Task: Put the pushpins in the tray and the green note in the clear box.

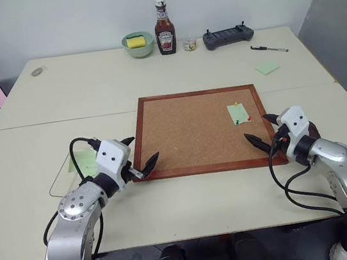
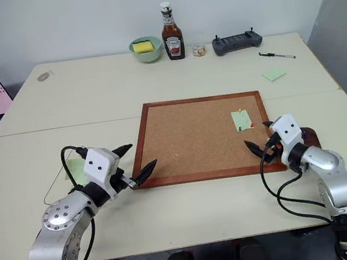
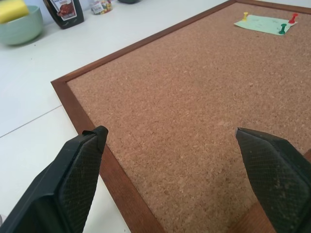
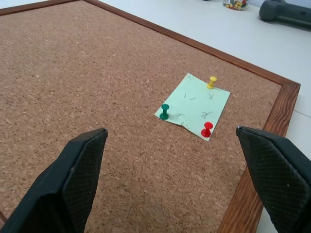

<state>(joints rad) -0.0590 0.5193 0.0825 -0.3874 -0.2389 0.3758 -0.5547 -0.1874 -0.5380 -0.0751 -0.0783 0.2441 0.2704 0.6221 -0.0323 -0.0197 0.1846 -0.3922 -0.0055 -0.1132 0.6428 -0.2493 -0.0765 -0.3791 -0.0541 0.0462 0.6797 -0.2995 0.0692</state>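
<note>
On the corkboard (image 4: 97, 97), the green note (image 4: 194, 106) was still pinned by three pushpins (image 4: 207, 129); both the left gripper (image 1: 139, 153) and the right gripper (image 1: 261, 132) were spread wide, nothing held.

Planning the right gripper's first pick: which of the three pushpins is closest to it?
The red pushpin, at the note's corner nearest the right gripper; the green pushpin is slightly farther and the yellow pushpin farthest.

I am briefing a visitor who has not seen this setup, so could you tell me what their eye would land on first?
Most striking is the large wood-framed brown corkboard lying flat mid-table, with a pale green paper note fixed near its far right corner by yellow, red and green plastic pushpins. The open black-fingered left gripper and right gripper flank the board's near corners. A ketchup bottle stands at the table's far edge.
</note>
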